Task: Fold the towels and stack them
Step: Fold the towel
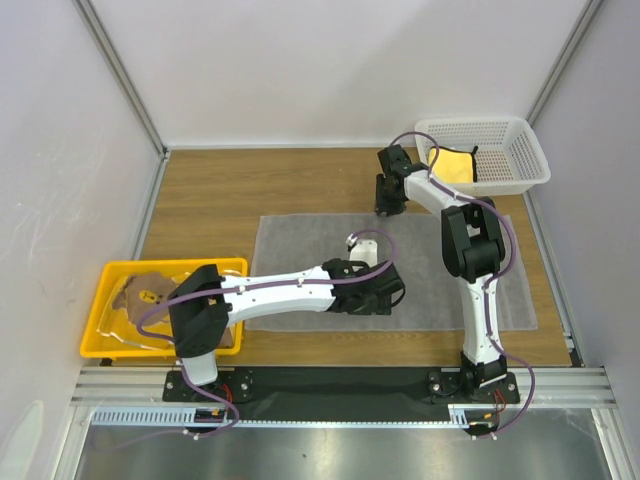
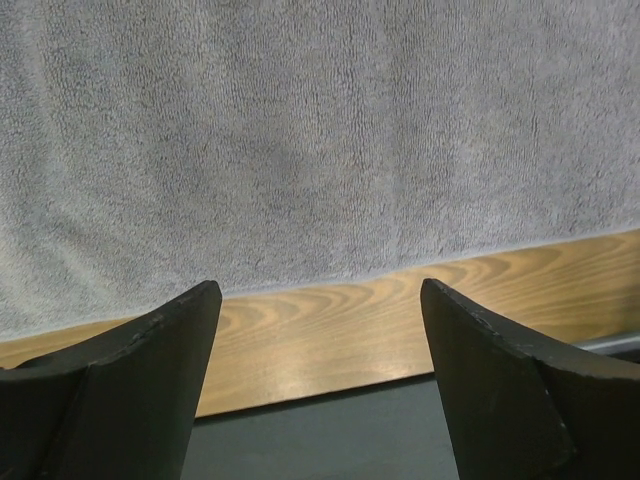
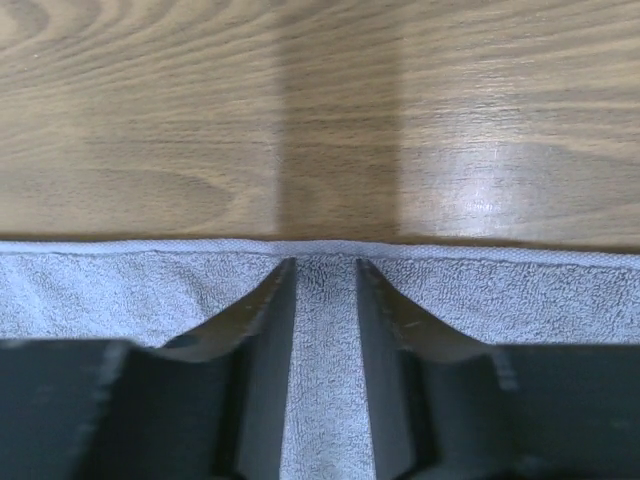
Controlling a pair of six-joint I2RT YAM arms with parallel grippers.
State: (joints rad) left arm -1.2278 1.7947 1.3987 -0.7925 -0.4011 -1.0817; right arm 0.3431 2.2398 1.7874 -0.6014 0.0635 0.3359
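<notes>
Grey towel (image 3: 100, 290) cloth lies flat between the fingers of the right gripper (image 3: 320, 265), which stand a narrow gap apart with their tips at its far hem; no fold shows pinched between them. The left gripper (image 2: 320, 290) hangs with jaws spread wide over the same towel's near edge, beside bare wooden table (image 2: 350, 320). Out at the left, a yellow tray (image 1: 95, 335) holds the crumpled bear-print towel (image 1: 150, 295). At the far right, a white mesh basket (image 1: 530, 165) holds the yellow towel (image 1: 452, 165).

Overhead cam; wrist cams near towel (image 2: 300, 130)
</notes>
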